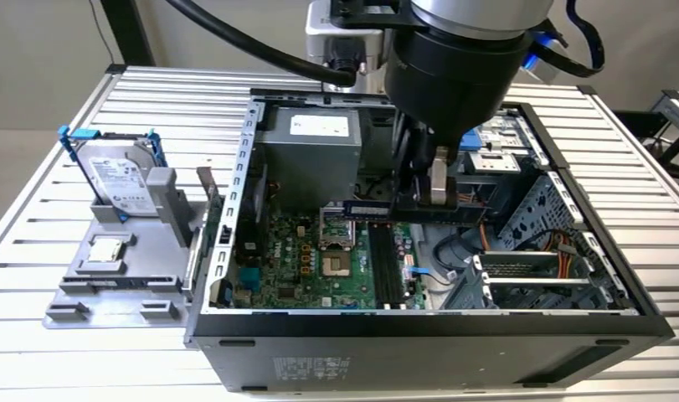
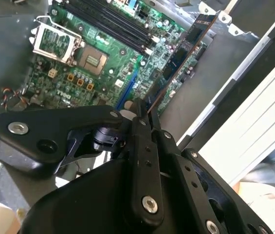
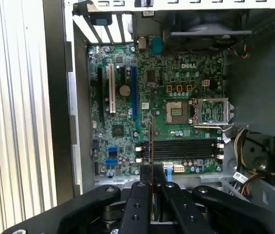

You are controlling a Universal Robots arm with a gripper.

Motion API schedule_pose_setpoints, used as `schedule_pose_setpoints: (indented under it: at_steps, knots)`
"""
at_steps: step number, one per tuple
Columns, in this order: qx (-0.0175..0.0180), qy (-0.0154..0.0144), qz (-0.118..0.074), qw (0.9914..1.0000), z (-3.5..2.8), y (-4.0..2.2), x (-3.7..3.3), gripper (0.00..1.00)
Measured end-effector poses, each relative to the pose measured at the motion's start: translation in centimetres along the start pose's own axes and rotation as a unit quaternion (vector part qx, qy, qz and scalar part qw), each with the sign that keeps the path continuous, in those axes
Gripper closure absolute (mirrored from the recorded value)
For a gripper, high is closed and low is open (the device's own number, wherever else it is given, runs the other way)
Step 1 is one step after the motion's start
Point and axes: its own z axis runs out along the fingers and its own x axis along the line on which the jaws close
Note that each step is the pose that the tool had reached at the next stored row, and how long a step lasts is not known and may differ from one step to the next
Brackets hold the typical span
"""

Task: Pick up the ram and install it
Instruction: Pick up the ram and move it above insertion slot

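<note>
Exterior view shows gripper (image 1: 429, 199) clamping ram (image 1: 367, 209) above motherboard (image 1: 306, 272).

A ribbed silvery table (image 1: 94, 360) sits under even light, with a plain beige backdrop (image 1: 38, 50) behind.

The ribbed metal table (image 1: 27, 251) bears an open computer case (image 1: 429, 356) and, seemingly, a grey parts holder (image 1: 115, 297).
</note>
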Motion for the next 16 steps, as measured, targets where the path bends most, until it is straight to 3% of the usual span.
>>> schedule_pose_setpoints:
  at_steps: [5, 10, 16]
  knots:
    - [0.0001, -0.0001, 0.011, 0.99994, 0.02, -0.65, -0.17, 1.0]
    - [0.0001, -0.0001, 0.011, 0.99993, 0.01, -0.65, -0.24, 1.0]
    - [0.0001, 0.0, 0.011, 0.99993, 0.03, -0.74, -1.65, 1.0]
